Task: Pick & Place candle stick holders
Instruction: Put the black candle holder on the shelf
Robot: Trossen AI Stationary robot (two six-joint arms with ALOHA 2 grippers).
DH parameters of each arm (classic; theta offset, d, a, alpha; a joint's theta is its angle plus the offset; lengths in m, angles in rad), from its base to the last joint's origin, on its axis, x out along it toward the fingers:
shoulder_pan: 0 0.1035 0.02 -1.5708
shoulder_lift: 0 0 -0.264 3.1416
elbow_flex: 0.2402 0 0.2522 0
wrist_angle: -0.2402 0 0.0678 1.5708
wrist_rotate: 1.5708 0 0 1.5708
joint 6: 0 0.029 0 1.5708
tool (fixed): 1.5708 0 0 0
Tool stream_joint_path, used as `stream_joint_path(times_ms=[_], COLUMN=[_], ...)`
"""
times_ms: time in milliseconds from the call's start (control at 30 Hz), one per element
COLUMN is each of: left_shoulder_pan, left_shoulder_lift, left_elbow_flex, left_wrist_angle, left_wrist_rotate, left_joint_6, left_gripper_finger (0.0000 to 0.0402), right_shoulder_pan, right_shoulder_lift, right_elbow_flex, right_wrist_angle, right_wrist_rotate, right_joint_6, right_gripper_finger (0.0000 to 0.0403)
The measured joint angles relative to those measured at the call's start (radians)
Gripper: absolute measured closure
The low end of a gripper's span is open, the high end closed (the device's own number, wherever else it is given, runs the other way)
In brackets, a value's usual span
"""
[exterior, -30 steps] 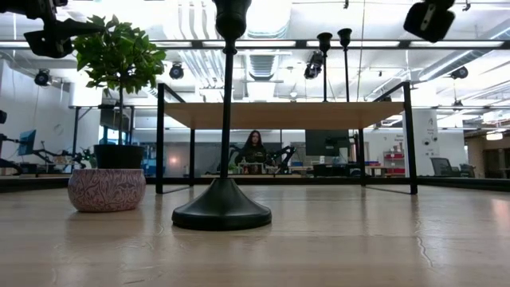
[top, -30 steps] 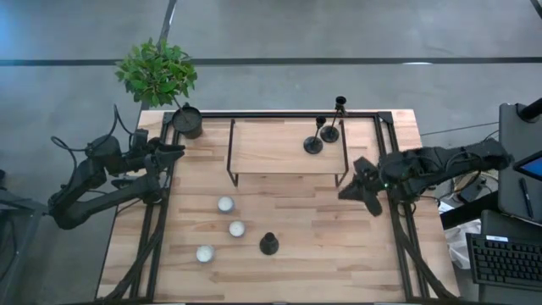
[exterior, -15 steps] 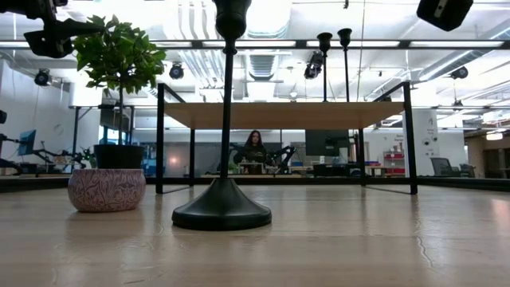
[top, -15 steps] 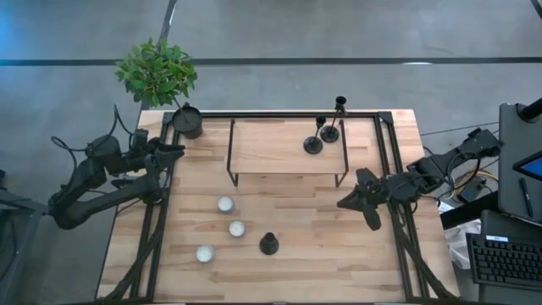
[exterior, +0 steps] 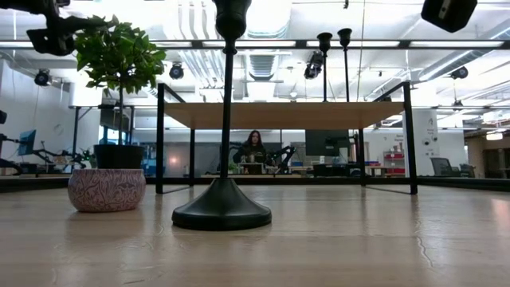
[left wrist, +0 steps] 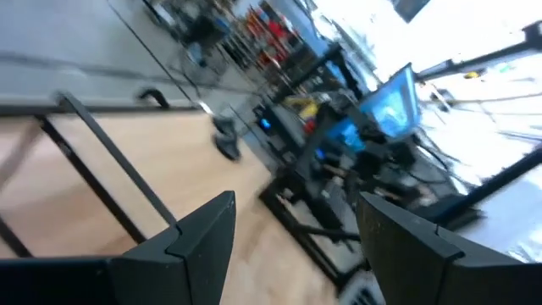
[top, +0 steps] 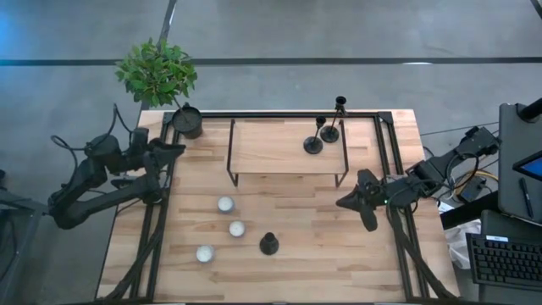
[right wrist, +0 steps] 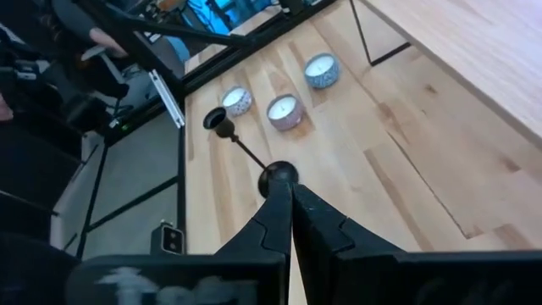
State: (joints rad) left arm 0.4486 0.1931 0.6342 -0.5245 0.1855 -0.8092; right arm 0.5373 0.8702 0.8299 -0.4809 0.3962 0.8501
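One black candle stick holder (top: 268, 244) stands on its round base on the table near the front; it also shows in the low view (exterior: 221, 209) and the right wrist view (right wrist: 278, 177). Two more holders (top: 313, 146) (top: 329, 134) stand on the raised wooden shelf (top: 271, 152). My right gripper (top: 343, 203) is shut and empty, above the table to the right of the shelf's front leg. My left gripper (top: 179, 148) is open and empty at the table's left edge, near the plant pot; its wrist view (left wrist: 296, 246) shows the gap.
Three white candles (top: 225, 204) (top: 237, 229) (top: 205, 253) sit left of the near holder. A black pot with a green plant (top: 188, 123) stands at the far left corner. Black frame rails (top: 157, 229) run along the table's sides. A person sits far behind the table (exterior: 255, 150).
My right gripper has moved a little toward the table's near edge and turned slightly. It has closed fully. The holders and candles have not moved.
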Motion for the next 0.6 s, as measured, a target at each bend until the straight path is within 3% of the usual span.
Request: stream_joint_path(times_ms=[367,600], left_shoulder_pan=[0.000,0.001], left_shoulder_lift=[0.003,0.005], left_elbow_flex=[0.000,0.000], left_wrist_angle=[-0.008,-0.010], left_wrist_rotate=[0.011,0.006], left_joint_6=[-0.088,-0.086], left_gripper_finger=[0.0161,0.0161], right_shoulder_pan=[0.000,0.034], right_shoulder_lift=[0.007,0.151], right_elbow_flex=[0.000,-0.017], right_wrist_angle=[-0.024,0.187], right_wrist_rotate=[0.026,0.024], right_joint_6=[0.003,-0.122], right_gripper_finger=[0.0394,0.0394])
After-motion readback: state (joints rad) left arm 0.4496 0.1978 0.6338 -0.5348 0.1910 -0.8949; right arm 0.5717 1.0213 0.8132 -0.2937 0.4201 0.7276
